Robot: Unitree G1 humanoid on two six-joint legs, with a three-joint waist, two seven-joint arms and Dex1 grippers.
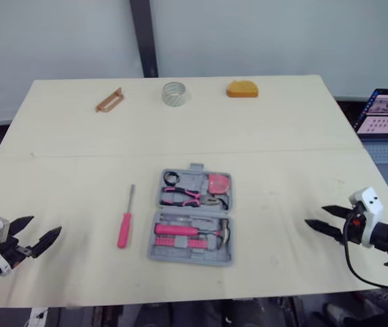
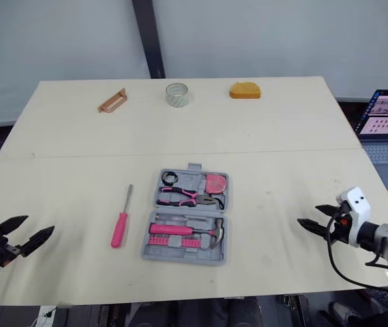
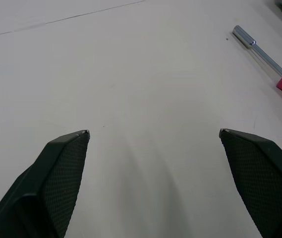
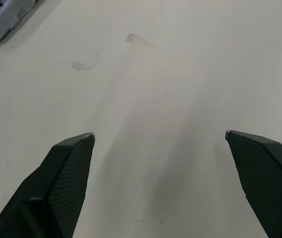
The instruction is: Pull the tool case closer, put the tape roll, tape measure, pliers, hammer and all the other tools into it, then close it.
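While both arms hang low over the near edge of the table, the grey tool case lies open flat at centre, with pink pliers and hammer seated in its trays.

Left eye view: left gripper and right gripper sit well apart from the case, each w/ fingers spread, holding nothing.

Right eye view: a pink screwdriver lies just beside the case on the robot's left. A clear tape roll, what looks like an orange-yellow bread slice and a brown handle-shaped tool line the far edge.

Left wrist view: jaws wide over bare tabletop, screwdriver shaft ahead.

Right wrist view: jaws equally wide, a corner of the case ahead.

Judgement: the case looks near enough, so the step is prob. the screwdriver pick, as the left arm is closest. Best approach: set fingers across the handle, not the thin shaft, come down square, close firmly, then lay it in a free slot w/o nudging the case.
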